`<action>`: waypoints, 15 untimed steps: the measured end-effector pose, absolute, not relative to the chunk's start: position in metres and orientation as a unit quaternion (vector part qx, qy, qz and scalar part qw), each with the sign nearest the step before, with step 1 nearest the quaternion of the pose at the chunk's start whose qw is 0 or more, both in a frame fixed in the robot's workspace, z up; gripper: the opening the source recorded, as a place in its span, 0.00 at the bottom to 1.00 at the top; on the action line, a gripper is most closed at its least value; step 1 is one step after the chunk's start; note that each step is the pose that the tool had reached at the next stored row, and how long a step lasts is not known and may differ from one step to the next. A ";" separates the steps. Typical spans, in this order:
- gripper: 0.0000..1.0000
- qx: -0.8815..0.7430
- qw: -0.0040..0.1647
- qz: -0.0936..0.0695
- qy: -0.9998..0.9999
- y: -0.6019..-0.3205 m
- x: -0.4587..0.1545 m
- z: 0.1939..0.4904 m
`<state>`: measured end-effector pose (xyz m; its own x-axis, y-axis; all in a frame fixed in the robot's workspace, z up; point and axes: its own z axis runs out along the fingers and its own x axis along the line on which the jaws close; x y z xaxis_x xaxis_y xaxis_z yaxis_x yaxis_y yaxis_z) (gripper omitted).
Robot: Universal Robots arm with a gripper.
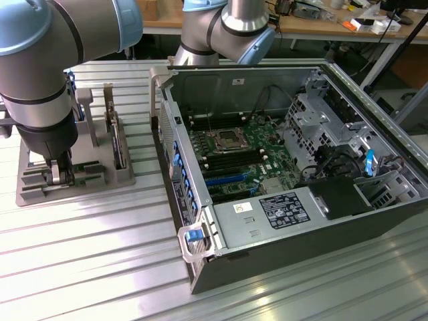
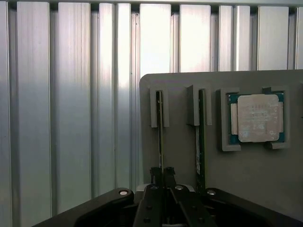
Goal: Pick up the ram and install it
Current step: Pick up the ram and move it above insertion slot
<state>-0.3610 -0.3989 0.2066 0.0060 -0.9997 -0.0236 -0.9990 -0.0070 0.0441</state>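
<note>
**Bench and its containers, largest to smallest.** We start with the ribbed aluminium table (image 1: 87, 267), which carries everything.

At three o'clock in the exterior view lies the open computer case (image 1: 301, 257), the larger container. Inside it we find:
- the green motherboard (image 1: 249, 159), with a CPU socket (image 1: 229, 140) and rows of black and blue memory slots (image 1: 226, 176);
- a metal drive cage (image 1: 321, 117) toward one o'clock;
- a silver metal box (image 1: 244, 231) bearing a dark label, toward six o'clock.

The robot arm (image 1: 47, 80) comes down at nine o'clock over the grey parts holder (image 1: 100, 179), the smaller container, which sits close beside the case.

We list the holder's contents in the same order:
- A thin part (image 1: 119, 144) stands on edge between upright posts on the holder's three-o'clock side.
- In the wrist view, a square recess holds the silver CPU chip (image 2: 258, 118).
- Just beside that recess a narrow slot holds a second stick (image 2: 200, 137) on edge.
- The next slot, farther from the chip, holds the ram (image 2: 160, 118), a thin board seen edge-on and seated between its two guide blocks.

The gripper (image 2: 162, 174) sits directly over this last slot. Its jaws are drawn together on the ram's exposed edge — a narrow pinch, one finger against each face of the board. The ram is in the holder, not yet lifted out.
</note>
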 end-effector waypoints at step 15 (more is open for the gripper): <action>0.12 0.709 0.007 -0.024 -0.705 -0.399 -0.361 0.215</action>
<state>-0.3610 -0.3989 0.2152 0.0060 -0.9997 -0.0237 -0.9990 -0.0070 0.0441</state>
